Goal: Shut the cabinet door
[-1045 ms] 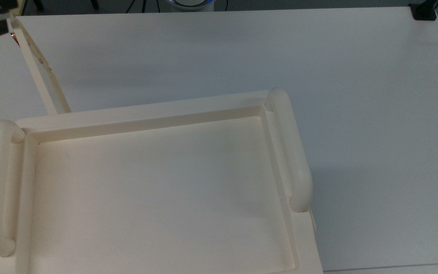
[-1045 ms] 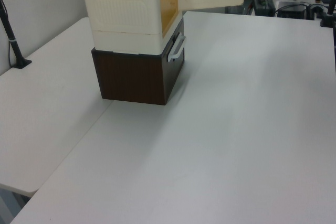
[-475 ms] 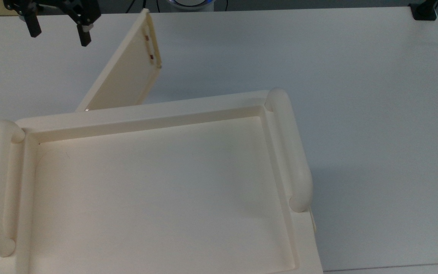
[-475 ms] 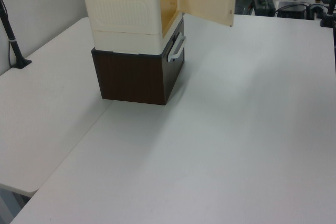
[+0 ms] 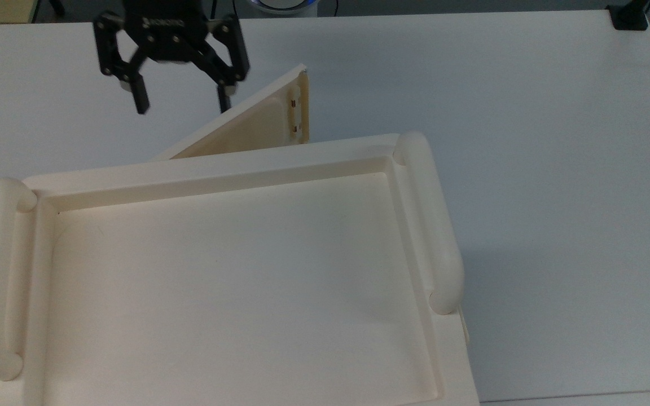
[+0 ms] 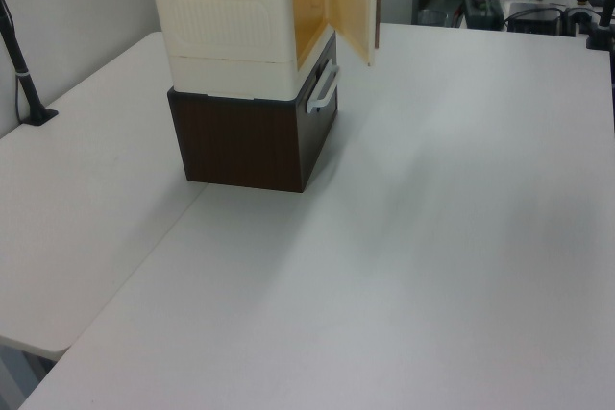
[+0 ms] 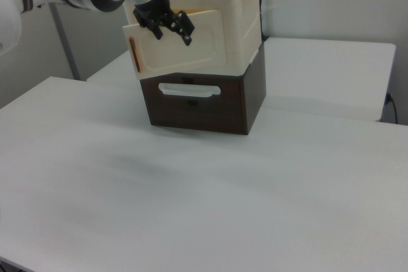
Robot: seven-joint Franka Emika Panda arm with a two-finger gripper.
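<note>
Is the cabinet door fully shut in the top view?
No, the cabinet door stands at an angle away from the cabinet, its free edge apart.

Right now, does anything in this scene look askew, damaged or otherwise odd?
Only the cabinet door: it stands ajar, angled away from the cabinet front rather than flush. The claw is open beside its outer face. The cabinet sits squarely on a dark brown box. Nothing looks spilled or broken.
</note>
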